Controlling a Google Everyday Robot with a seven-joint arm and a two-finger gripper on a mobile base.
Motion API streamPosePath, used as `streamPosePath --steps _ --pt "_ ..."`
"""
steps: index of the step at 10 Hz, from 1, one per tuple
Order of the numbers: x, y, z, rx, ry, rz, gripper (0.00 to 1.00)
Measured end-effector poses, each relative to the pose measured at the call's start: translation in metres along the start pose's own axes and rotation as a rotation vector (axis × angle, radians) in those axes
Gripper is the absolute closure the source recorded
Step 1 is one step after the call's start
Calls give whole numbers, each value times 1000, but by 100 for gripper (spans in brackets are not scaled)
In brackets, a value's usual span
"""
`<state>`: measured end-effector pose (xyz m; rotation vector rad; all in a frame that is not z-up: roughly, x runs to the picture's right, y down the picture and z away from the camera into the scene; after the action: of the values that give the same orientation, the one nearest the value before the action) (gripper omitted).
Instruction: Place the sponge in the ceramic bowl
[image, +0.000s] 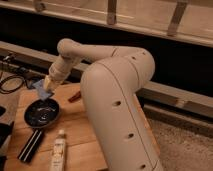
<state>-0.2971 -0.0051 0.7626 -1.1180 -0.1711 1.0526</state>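
The pale blue sponge (40, 87) hangs at the tip of my gripper (46, 91), which is shut on it. Both hover well above the far rim of the ceramic bowl (41, 114), a glossy dark round dish on the wooden table (87, 130). My cream arm reaches in from the right, and its bulky body covers the table's right half.
A small red-brown tool (75, 97) lies right of the bowl. A flat black bar (31, 145) and a white tube (58, 150) lie near the front edge. Dark cables (12, 82) sit off the table's left side. A dark ledge runs behind.
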Motion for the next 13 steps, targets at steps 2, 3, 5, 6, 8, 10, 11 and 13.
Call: streamPosePath --steps 2,3,5,6,8,10,11,13 --pt "2 7 4 0 14 -8 100" --pt "1 5 5 12 15 -15 100" --pt "9 3 18 12 35 -18 100" --pt "16 7 30 1 45 -17 100" --pt "33 8 62 -32 79 -6 100" --pt "44 12 86 -72 93 -7 97" --pt "47 14 90 -89 84 -8 91" --pt "42 12 84 -79 32 -14 76"
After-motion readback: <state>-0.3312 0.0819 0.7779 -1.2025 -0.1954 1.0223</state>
